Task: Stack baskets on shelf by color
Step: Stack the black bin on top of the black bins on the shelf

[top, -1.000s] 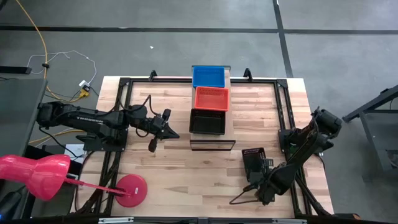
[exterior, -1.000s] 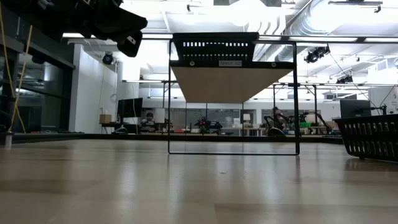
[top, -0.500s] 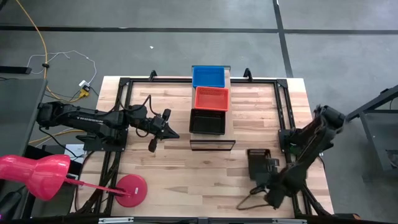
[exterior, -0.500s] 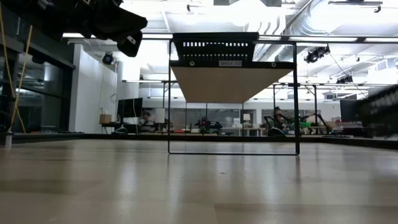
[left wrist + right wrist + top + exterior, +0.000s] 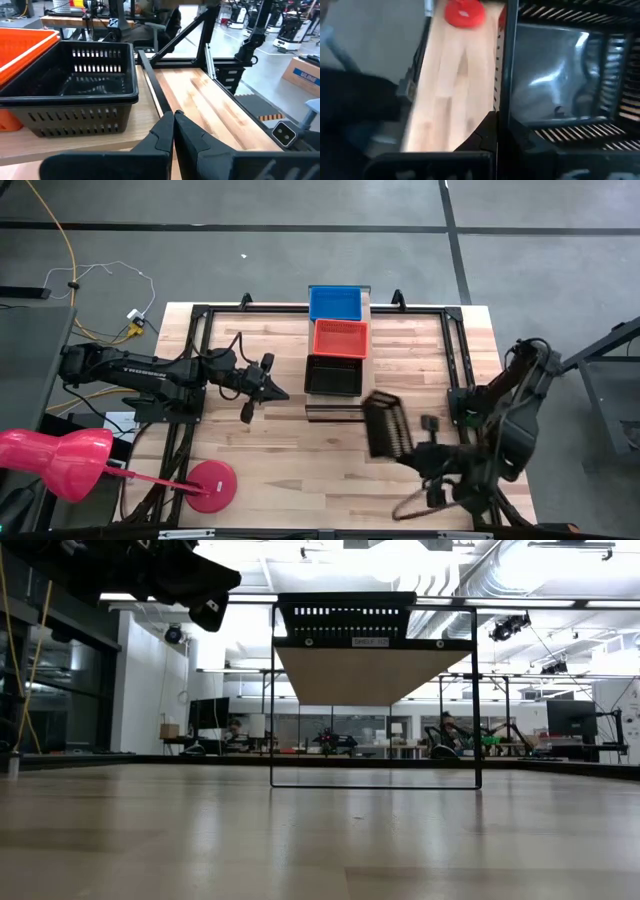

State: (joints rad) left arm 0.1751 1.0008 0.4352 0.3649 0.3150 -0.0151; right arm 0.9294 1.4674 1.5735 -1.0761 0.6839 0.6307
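The baskets on the shelf (image 5: 341, 412) sat in a row: a blue basket (image 5: 335, 303) farthest from the robot, a red-orange basket (image 5: 340, 338) next, and a black basket (image 5: 333, 376) nearest, each touching its neighbour. The shelf was a narrow light-wood board on a thin black frame, standing on the plank table (image 5: 280, 450), with its near end bare. A red round base (image 5: 210, 485) sat on the table's near left part, with a pink object (image 5: 55, 460) beside it off the table. The floor around was grey, with a yellow cable (image 5: 65, 240) at the left. In the low view the room behind showed desks, lamps and seated people far off.

A second black basket (image 5: 386, 426) hung tilted in the air above the table, just right of the shelf's near end. The right gripper (image 5: 428, 442) was clenched on its rim; the right wrist view showed the mesh wall (image 5: 560, 75) close against the fingers (image 5: 492, 130).

The left gripper (image 5: 272, 392) hovered left of the shelf, near the shelved black basket but apart from it, its fingers (image 5: 172, 132) pressed together on nothing.
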